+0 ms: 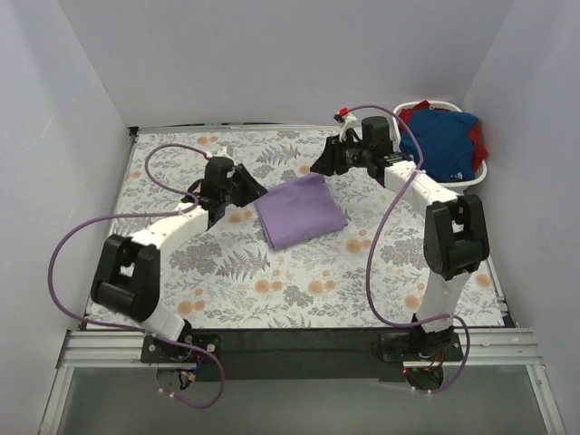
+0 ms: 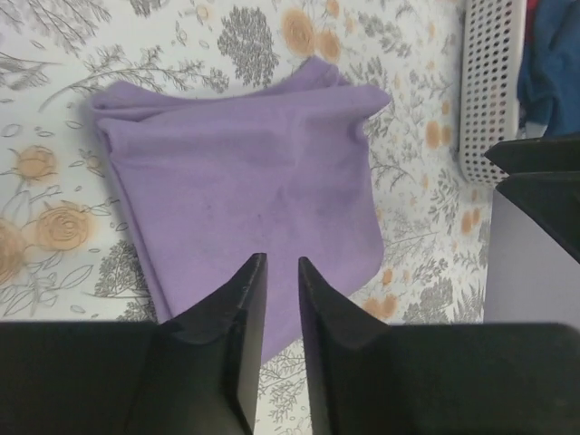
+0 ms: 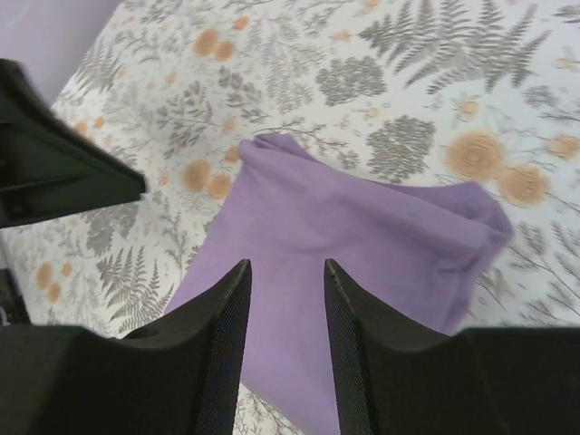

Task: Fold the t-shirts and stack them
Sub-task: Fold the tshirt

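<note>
- You are working over a table cover (image 1: 236, 272) printed with grey ferns and orange flowers. Plain pale panels (image 1: 272, 54) close it in on three sides.
- Your left gripper (image 2: 282, 263) has its two dark fingers only a narrow slot apart, with nothing between them. In its wrist view the tips sit over the lower middle of the lavender t-shirt (image 2: 245, 181). They do not touch the cloth.
- Your right gripper (image 3: 287, 267) stands noticeably wider and is also empty. In its own view purple cloth shows through the gap, and the tips point at the middle of the bundle.
- The lavender t-shirt lies folded into a rough rectangle at the centre of the overhead frame, turned slightly off square and flat on the cover. Its upper corners look a little bunched.
- In the overhead view the left gripper is just beside the shirt's left edge. The right gripper is near its upper right corner.
- A white perforated laundry basket (image 1: 478, 172) sits in the upper right of the overhead frame, apart from the folded shirt.
- A blue t-shirt (image 1: 444, 140) fills the basket in a heap. A red t-shirt (image 1: 478, 138) shows along the heap's right side.
</note>
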{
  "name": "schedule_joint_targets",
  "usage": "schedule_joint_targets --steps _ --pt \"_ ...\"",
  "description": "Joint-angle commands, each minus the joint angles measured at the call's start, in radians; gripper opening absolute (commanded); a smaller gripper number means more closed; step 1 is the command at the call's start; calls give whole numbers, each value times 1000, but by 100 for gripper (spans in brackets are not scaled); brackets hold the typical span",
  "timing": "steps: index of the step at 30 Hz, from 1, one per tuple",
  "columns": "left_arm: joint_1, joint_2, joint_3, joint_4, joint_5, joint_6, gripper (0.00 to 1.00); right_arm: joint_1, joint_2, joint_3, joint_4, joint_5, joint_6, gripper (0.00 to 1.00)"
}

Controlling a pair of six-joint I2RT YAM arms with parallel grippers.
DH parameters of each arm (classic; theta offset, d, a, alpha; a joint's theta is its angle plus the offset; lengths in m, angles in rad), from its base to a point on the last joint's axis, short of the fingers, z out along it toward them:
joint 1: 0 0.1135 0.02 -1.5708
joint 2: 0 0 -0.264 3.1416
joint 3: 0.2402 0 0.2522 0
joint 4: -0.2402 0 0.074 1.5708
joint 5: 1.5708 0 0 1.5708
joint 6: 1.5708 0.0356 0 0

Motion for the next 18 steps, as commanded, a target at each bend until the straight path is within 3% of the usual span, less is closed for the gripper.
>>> schedule_joint_targets --steps 1,6,12,18 --pt "-3 127 -16 122 116 -31 17 3 104 -47 197 -237 97 44" --pt "46 370 110 160 136 -68 5 -6 278 99 239 -274 146 43" --pt "121 604 283 131 188 -89 4 -69 479 223 358 -245 281 43" --pt "166 648 308 116 241 -119 8 -112 568 254 414 -201 407 44"
